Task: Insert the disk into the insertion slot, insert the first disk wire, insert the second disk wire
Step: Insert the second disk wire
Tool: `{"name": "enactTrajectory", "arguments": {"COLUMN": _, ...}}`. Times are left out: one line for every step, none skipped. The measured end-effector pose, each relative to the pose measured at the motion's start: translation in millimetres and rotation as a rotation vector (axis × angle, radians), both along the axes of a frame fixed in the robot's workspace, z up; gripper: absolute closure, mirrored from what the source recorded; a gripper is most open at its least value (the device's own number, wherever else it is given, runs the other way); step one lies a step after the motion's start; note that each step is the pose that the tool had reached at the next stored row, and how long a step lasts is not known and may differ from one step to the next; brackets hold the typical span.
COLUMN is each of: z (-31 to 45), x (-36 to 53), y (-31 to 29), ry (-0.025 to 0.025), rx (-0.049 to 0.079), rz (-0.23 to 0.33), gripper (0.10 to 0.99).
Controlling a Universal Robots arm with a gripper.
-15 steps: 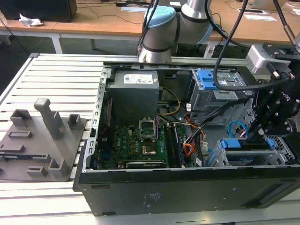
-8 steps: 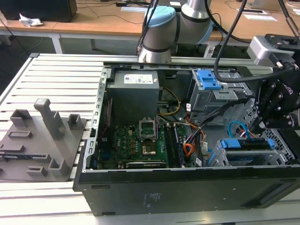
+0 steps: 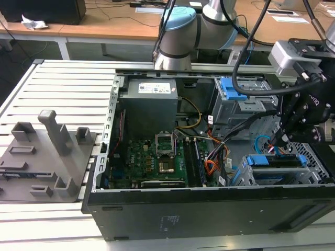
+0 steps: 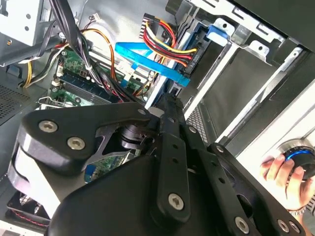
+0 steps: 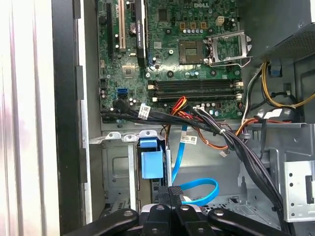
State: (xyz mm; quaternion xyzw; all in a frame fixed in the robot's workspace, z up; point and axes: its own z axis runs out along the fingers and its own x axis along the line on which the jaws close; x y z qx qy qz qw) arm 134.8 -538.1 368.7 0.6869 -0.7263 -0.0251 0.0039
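The gripper [image 5: 170, 192] has its fingers [image 4: 170, 110] pressed together, clamped on a small black connector at the end of a flat blue cable [image 4: 147, 61]. In the first wrist view the tips hang just beside the blue plastic carrier frame [image 5: 150, 162] of the disk [image 3: 276, 161], which sits inside the insertion slot [image 3: 293, 175] at the open computer case's [image 3: 209, 209] corner on the exterior view's right. Beyond lie the green motherboard [image 5: 172, 44] and a bundle of black wires [image 5: 236, 142]. A person's hand [image 4: 288, 179] rests on a knob outside the case.
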Motion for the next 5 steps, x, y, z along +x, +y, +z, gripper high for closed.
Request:
{"name": "enactTrajectory", "arguments": {"z": 0.0, "x": -0.1, "y": 0.0, "ry": 0.0, "rx": 0.0, "rz": 0.0, "gripper": 0.98}}
{"name": "enactTrajectory", "arguments": {"z": 0.0, "x": -0.1, "y": 0.0, "ry": 0.0, "rx": 0.0, "rz": 0.0, "gripper": 0.98}}
{"name": "enactTrajectory", "arguments": {"z": 0.0, "x": -0.2, "y": -0.1, "ry": 0.0, "rx": 0.0, "rz": 0.0, "gripper": 0.98}}
{"name": "enactTrajectory", "arguments": {"z": 0.0, "x": -0.2, "y": -0.1, "ry": 0.0, "rx": 0.0, "rz": 0.0, "gripper": 0.98}}
{"name": "enactTrajectory", "arguments": {"z": 0.0, "x": -0.2, "y": -0.1, "ry": 0.0, "rx": 0.0, "rz": 0.0, "gripper": 0.98}}
